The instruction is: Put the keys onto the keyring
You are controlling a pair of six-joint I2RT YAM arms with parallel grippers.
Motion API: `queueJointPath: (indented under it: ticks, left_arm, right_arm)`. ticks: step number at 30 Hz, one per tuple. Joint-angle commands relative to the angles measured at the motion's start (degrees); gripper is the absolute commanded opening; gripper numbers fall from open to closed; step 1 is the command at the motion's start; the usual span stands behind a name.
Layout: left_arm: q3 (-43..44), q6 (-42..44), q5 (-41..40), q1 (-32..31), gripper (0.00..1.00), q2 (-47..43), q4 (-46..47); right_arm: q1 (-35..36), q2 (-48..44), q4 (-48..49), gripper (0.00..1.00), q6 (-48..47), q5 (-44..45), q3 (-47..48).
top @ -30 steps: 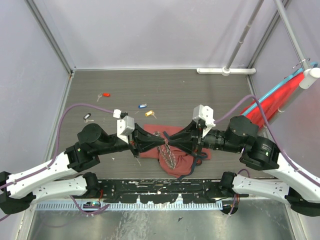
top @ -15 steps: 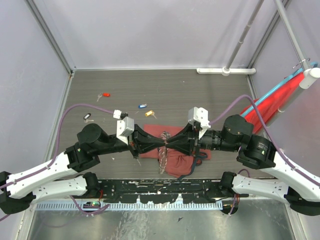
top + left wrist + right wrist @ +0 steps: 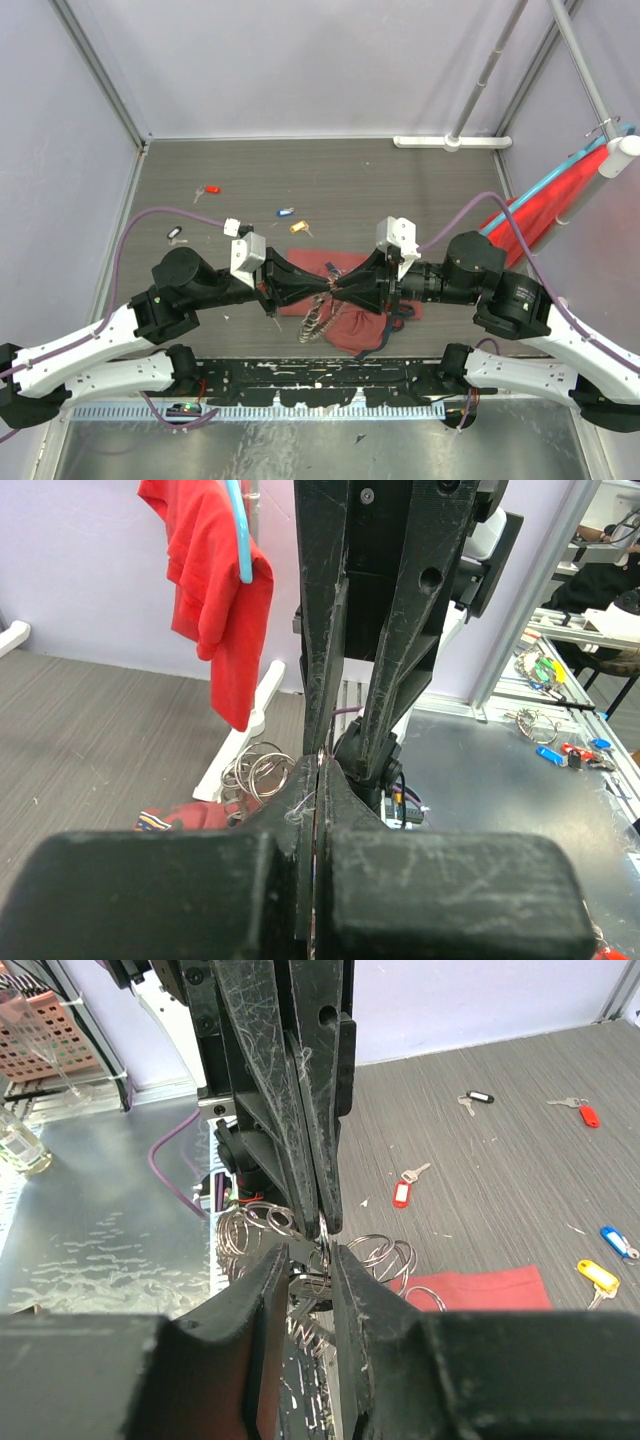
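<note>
My two grippers meet tip to tip above the dark-red bag (image 3: 355, 320). The left gripper (image 3: 322, 286) is shut, pinching a thin wire of the keyring (image 3: 314, 323). The keyring's bunch of silvery rings hangs just below the tips. In the right wrist view the right gripper (image 3: 308, 1260) is part open around a flat metal piece and wire loops of the keyring (image 3: 385, 1257). Loose keys lie on the table behind: red (image 3: 210, 189), blue (image 3: 285, 212), yellow (image 3: 298, 227) and black (image 3: 175, 233). The left wrist view shows rings (image 3: 255, 773) beside the shut left gripper (image 3: 317, 770).
A red cloth (image 3: 555, 205) hangs on a blue hanger at the right wall. A white pole foot (image 3: 450, 142) stands at the back right. A perforated black strip (image 3: 320, 385) and a metal plate run along the near edge by the arm bases.
The right gripper shifted a little left toward the left one. The bunch of rings swung left and now hangs lower left of the tips.
</note>
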Motion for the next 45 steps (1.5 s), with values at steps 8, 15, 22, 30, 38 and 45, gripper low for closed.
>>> queueJointPath:
  ticks: [8,15,22,30,38,45]
  left_arm:
    - [2.03,-0.25,0.45,-0.16,0.00,-0.65,4.82]
    - [1.94,-0.23,0.21,-0.15,0.00,-0.87,4.82]
    - [1.87,-0.22,0.15,-0.18,0.00,-0.98,4.81]
    - [2.04,0.88,0.08,-0.11,0.16,-1.52,1.98]
    - [3.26,3.90,-1.45,-0.10,0.33,-2.50,-5.33]
    - [2.87,5.28,-4.71,-0.13,0.34,-3.43,-11.37]
  right_arm:
    - [-0.01,-0.34,2.22,0.25,0.59,0.04,-0.39]
    - [0.05,0.55,2.76,0.18,0.68,-0.55,-0.48]
    - [0.01,0.94,3.21,0.05,1.03,-0.57,-0.26]
    - [0.01,2.61,-7.05,0.01,-0.72,2.41,6.34]
    - [0.04,9.09,-27.18,0.01,-1.52,7.82,18.88]
    - [0.03,17.48,-39.89,0.01,-0.23,12.40,24.89]
